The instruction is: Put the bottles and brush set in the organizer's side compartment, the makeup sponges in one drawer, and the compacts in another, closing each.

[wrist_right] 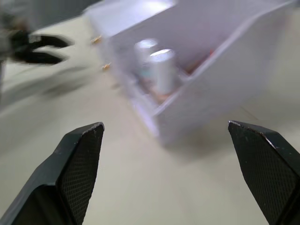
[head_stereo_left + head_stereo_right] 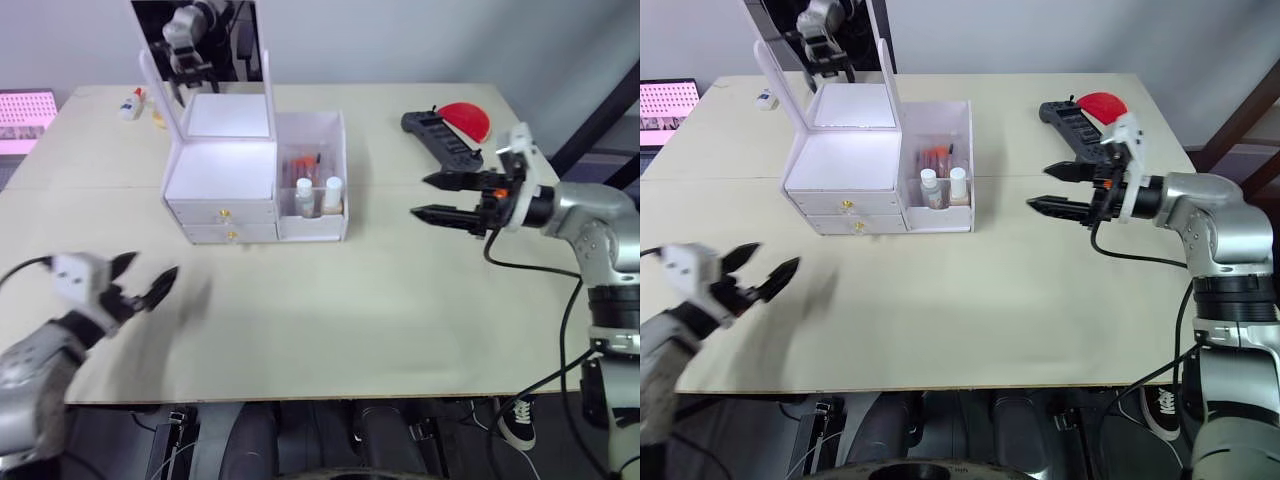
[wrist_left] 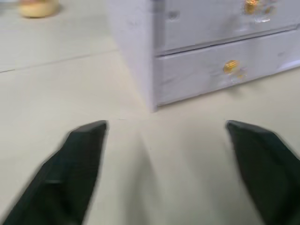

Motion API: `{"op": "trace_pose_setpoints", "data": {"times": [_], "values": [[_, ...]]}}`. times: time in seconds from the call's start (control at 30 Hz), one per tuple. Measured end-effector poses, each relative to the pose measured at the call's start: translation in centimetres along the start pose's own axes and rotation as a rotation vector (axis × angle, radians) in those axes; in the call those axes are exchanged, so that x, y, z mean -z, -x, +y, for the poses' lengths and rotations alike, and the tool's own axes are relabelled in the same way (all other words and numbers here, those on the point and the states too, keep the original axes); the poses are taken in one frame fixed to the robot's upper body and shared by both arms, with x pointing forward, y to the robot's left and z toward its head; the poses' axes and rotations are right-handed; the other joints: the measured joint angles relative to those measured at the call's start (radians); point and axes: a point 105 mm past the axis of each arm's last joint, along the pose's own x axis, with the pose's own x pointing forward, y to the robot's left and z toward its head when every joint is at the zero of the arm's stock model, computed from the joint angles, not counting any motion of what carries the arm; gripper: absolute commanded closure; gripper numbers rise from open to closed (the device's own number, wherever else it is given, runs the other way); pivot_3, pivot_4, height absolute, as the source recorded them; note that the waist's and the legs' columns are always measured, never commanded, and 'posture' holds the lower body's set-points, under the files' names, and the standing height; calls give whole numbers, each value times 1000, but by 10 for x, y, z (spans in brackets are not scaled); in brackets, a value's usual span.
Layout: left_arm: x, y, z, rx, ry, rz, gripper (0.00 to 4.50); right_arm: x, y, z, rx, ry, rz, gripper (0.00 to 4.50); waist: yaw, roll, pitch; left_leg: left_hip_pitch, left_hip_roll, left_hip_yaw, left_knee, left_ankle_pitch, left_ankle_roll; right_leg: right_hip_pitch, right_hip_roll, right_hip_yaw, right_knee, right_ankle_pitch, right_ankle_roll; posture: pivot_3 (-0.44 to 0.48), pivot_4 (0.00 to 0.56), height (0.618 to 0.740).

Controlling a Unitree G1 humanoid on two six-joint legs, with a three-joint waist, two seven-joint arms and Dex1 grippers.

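Tabletop organizer (image 2: pixel 222 190): side compartment (image 2: pixel 315 205) holds two bottles (image 2: pixel 318 196).

A robotics lab or test room: a plain beige counter (image 2: pixel 330 330) against a bare grey wall, cables trailing below it, a pink-lit screen (image 2: pixel 25 120) beside it.

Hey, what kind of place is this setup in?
Probably a robot lab or test room: a plain work table, a staged makeup organizer, and a lit monitor off the table's side.
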Motion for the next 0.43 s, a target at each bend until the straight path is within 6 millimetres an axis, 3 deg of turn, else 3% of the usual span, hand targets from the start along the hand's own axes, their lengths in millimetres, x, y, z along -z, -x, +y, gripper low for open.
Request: {"op": "trace_pose_setpoints", "data": {"times": [0.07,0.17,0.3,0.43], "values": [[-2,24,21,-97,-22,18,27,13,13,-19,108,2,-30,0,2,0,0,0,0,0,0,0,0,0,0,0,0,0,0,0,150,740],[-3,45,35,-169,-36,53,27,25,23,-37,227,24,-76,0,2,1,0,0,0,0,1,0,0,0,0,0,0,0,0,0,150,740],[-7,57,40,-207,-58,64,27,31,36,-55,348,34,-123,0,0,1,0,0,0,0,0,0,0,0,0,0,0,0,0,0,150,740],[-11,56,43,-234,-67,49,27,30,34,-59,376,111,-126,0,-2,1,0,1,0,0,0,0,0,0,0,0,0,0,0,0,150,740]]}}
